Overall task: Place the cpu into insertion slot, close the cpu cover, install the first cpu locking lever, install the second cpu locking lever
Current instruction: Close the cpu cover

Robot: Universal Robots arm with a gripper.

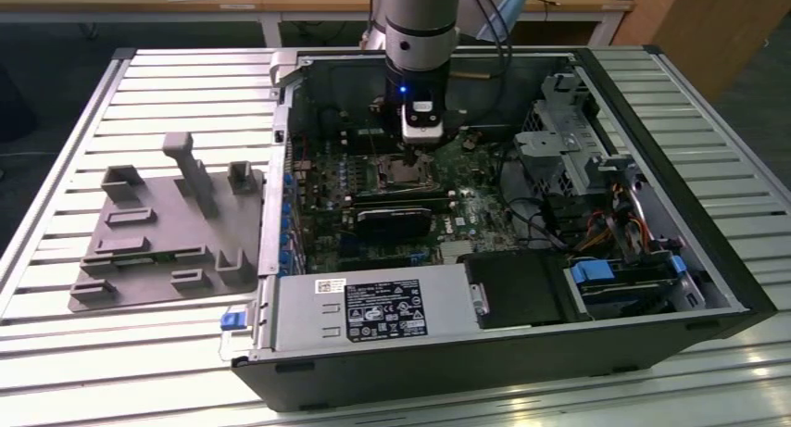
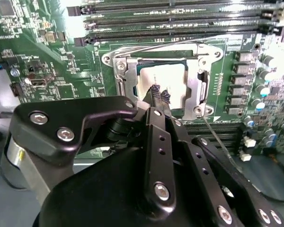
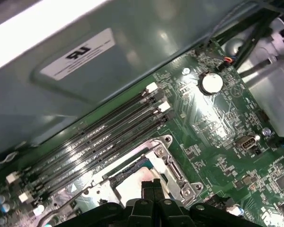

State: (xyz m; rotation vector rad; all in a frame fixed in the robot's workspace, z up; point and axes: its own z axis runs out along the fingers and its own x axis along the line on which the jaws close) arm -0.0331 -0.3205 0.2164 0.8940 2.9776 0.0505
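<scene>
Nearest me in the exterior view is the slatted surface point(image 1: 124, 371) carrying the open computer case point(image 1: 495, 376). The labelled power supply point(image 1: 370, 311) runs along the case's near edge, and a grey fixture tray point(image 1: 148, 251) lies beside the case at the exterior view's left. Farther in, past a black rectangular block point(image 1: 398, 221) on the board, sits the insertion slot point(image 1: 401, 174), and the gripper point(image 1: 418, 149) hangs straight down over it from the arm point(image 1: 418, 29). In the second wrist view the cpu point(image 2: 173, 75) lies flat in that slot, pale top up, directly under the jaws. The tips sit over the part of the chip away from the memory slots point(image 2: 170, 19), not off to one side. The chip is square, so I see no long axis to line up with. The jaws are drawn together, tips side by side in both wrist views, with nothing visible between them; whether they touch the metal I can't tell. The cpu cover point(image 2: 194, 90) looks to me folded down, framing the chip on its flanks. I'd judge neither lever latched: the memory-side lever point(image 2: 170, 45) runs slantwise beside the memory slots, and the corner lever point(image 2: 217, 139) juts out from a socket corner. Farthest off in the first wrist view are a coin battery point(image 3: 211, 82) and the case wall point(image 3: 132, 56).
</scene>
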